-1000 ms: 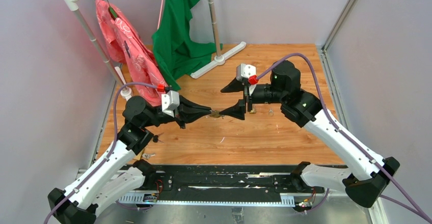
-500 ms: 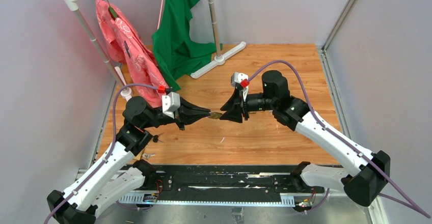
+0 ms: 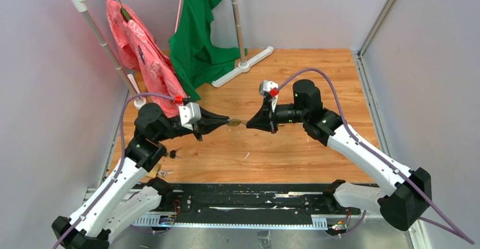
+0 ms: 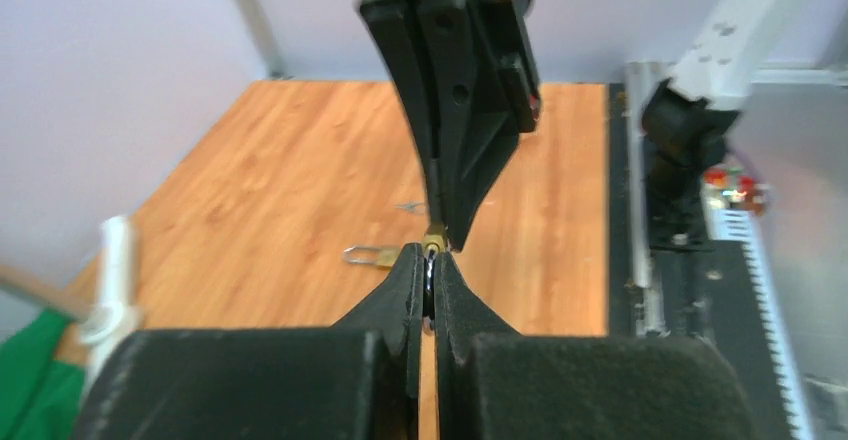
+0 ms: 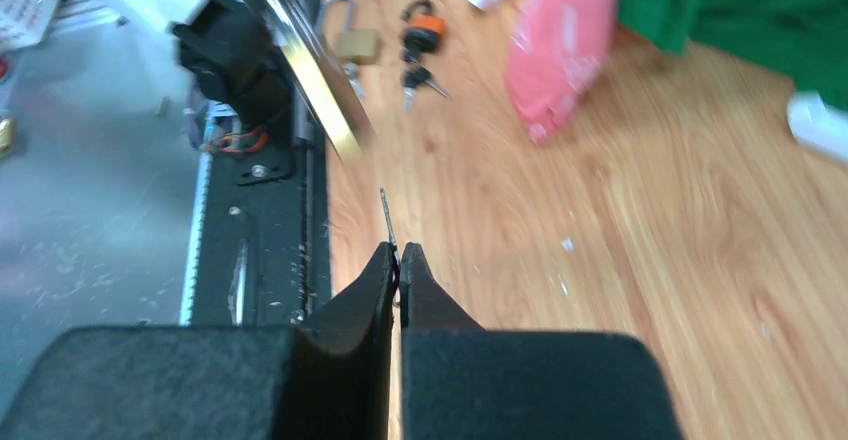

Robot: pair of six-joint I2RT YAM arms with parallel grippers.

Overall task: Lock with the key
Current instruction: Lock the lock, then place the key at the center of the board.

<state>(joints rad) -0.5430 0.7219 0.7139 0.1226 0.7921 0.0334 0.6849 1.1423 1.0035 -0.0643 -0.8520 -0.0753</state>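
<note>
My left gripper (image 3: 228,123) is shut on a small brass padlock (image 3: 234,123) and holds it above the wooden floor. In the left wrist view only the lock's brass tip (image 4: 434,241) shows past the closed fingertips (image 4: 412,270). My right gripper (image 3: 249,125) faces it from the right, tip almost touching the lock. It is shut on a thin metal key (image 5: 386,215), whose blade sticks out past its fingertips (image 5: 380,265). The right gripper's black fingers (image 4: 455,110) fill the top of the left wrist view, just above the lock.
A second padlock (image 4: 365,256) lies on the floor beyond the left gripper. Another padlock (image 5: 352,42), an orange-capped lock (image 5: 425,20) and loose keys (image 3: 174,154) lie by the left arm. A clothes rack (image 3: 90,11) with pink (image 3: 150,56) and green garments (image 3: 195,34) stands at back left.
The right gripper's fingers were spread a second ago and are now together. Its wrist has turned and shifted left towards the lock. The left gripper has drawn slightly left and up.
</note>
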